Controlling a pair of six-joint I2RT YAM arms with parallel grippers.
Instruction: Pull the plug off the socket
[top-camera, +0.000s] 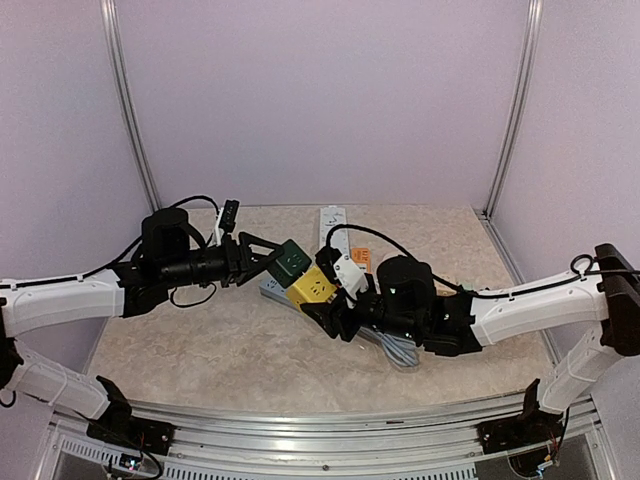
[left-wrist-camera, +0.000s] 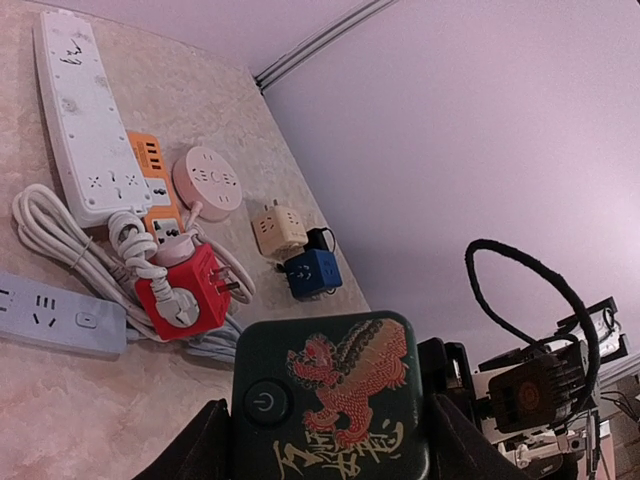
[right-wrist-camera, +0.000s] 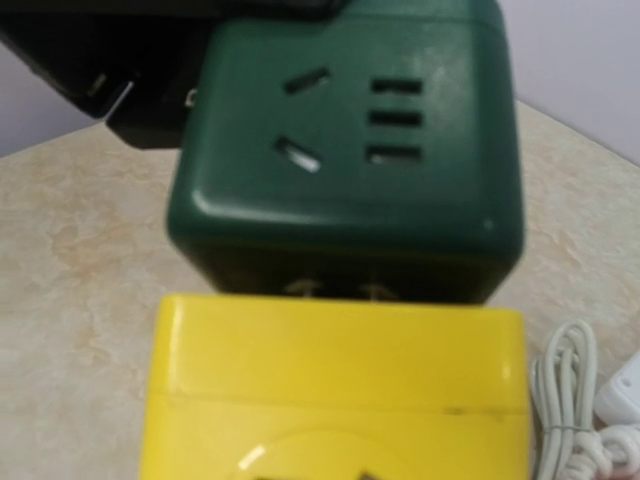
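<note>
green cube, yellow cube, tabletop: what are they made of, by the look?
green cube: moulded plastic, likely; semi-gloss, soft highlights on rounded edges.
yellow cube: plastic too, glossier, sheen along its top edge.
tabletop: beige mottled stone pattern, matte; stone or laminate, cannot tell.

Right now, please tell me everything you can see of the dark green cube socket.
The green cube looks like glossy dark plastic with rounded corners. One face has two slanted slots and three small rectangular ports. Another face carries a round power button and a red beast print with characters. The left gripper clamps it on two opposite sides. It sits close to the yellow cube, and two metal prongs show in the narrow gap between them.
</note>
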